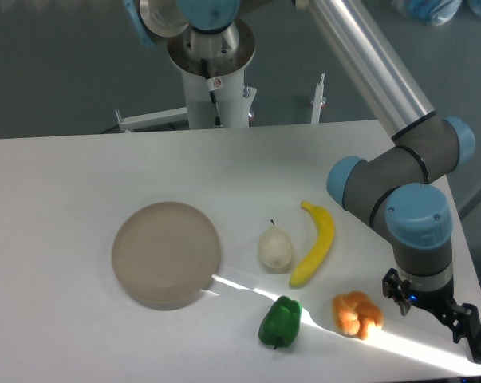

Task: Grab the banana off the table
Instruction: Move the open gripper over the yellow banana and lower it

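The banana point(314, 243) is long, curved and bright yellow. It lies on the white table point(80, 171) right of centre, its stem end pointing away from the camera. The arm's wrist point(419, 239) hangs over the table's right front corner, to the right of the banana and apart from it. The black gripper point(455, 319) shows below the wrist, near the frame's lower right corner. Its fingers are not clearly visible, and I cannot tell whether they are open or shut. Nothing is seen held.
A pale cream pear point(275, 248) stands just left of the banana. A green pepper point(280, 321) and a lumpy orange item point(356, 313) lie in front of it. A round tan-grey plate point(167, 254) sits to the left. The robot's base point(214, 72) stands behind the table.
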You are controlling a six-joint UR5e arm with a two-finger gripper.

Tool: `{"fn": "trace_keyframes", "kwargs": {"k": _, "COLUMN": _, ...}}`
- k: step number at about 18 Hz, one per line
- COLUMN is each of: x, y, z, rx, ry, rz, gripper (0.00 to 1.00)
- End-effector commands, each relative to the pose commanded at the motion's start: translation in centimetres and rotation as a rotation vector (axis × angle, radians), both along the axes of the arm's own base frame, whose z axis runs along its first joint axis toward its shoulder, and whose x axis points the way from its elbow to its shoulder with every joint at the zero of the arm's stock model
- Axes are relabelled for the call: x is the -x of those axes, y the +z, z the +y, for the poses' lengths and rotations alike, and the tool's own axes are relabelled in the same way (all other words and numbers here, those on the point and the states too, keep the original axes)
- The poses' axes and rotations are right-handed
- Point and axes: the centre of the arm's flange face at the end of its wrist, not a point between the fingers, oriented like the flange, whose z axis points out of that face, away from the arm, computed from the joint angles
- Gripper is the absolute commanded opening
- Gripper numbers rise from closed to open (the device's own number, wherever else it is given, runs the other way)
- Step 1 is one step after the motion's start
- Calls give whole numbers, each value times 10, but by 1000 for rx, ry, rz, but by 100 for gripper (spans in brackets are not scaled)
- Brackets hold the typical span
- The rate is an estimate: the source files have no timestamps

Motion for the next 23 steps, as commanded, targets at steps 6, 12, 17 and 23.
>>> {"fn": "trace_keyframes", "kwargs": {"k": 6, "x": -2, "y": -1, "z": -2, "rx": 4, "ry": 1, "rz": -5, "gripper": 100}}
{"fn": "trace_keyframes", "kwargs": {"k": 12, "x": -14, "y": -2, "z": -18, "rx": 25, "ry": -4, "rz": -26, "gripper": 100}}
{"fn": "trace_keyframes", "kwargs": {"k": 17, "x": -19, "y": 12, "z": -59, "rx": 14, "ry": 27, "rz": -103, "gripper": 100}}
{"fn": "trace_keyframes", "kwargs": {"k": 23, "x": -56, "y": 4, "z": -129, "rx": -8, "ry": 180, "rz": -277, "gripper": 100}}
